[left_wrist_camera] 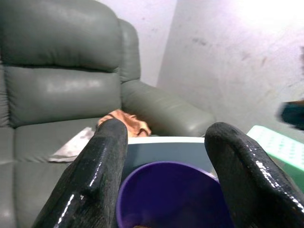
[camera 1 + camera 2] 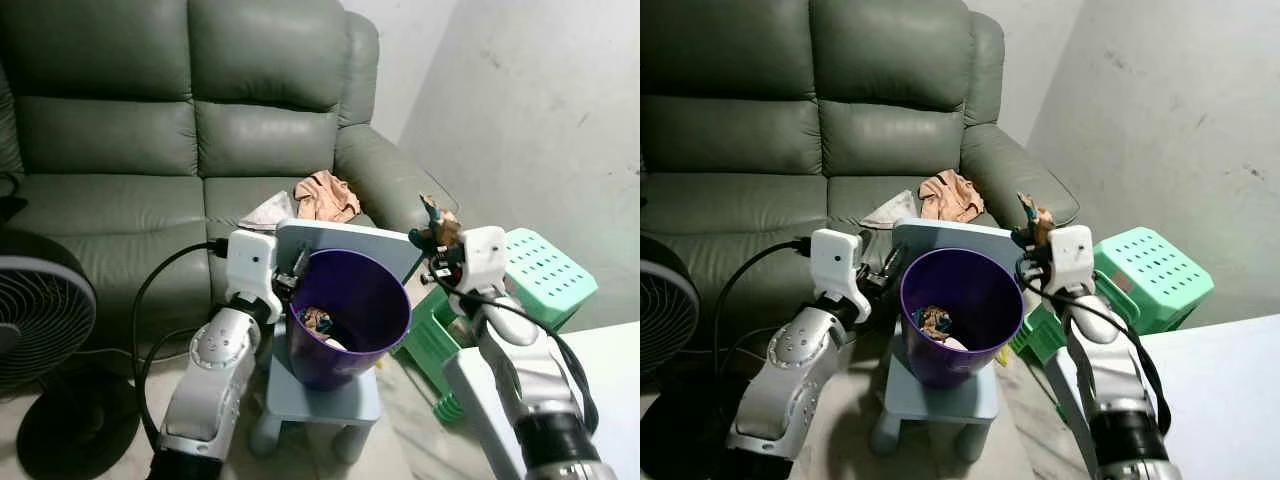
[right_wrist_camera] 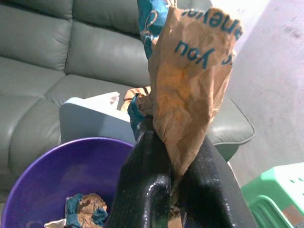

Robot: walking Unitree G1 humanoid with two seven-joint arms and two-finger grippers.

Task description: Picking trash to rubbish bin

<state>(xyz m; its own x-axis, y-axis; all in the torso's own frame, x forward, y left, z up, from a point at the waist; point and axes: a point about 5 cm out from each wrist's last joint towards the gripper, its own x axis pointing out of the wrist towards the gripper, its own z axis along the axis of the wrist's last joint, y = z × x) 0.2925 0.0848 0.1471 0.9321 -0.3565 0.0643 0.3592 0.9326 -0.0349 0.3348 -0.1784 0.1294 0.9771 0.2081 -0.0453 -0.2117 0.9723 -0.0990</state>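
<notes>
The right gripper (image 3: 173, 178), clamped on a brown paper wrapper (image 3: 190, 80) at the purple bin's (image 2: 350, 315) three o'clock rim, should centre over it before releasing; the left gripper (image 1: 166, 175) hangs spread wide at nine o'clock.

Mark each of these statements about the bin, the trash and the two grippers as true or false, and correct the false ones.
1. The right gripper is shut on a crumpled brown paper wrapper. True.
2. The purple bin holds nothing. False: crumpled trash already lies inside it.
3. The left gripper is open, its fingers at the bin's rim. True.
4. The bin stands on the sofa seat. False: it stands on a small grey-blue stool in front of the sofa.
5. A green plastic stool is beside the right arm. True.
6. The wrapper is already down inside the bin. False: it is held up beside the rim.
</notes>
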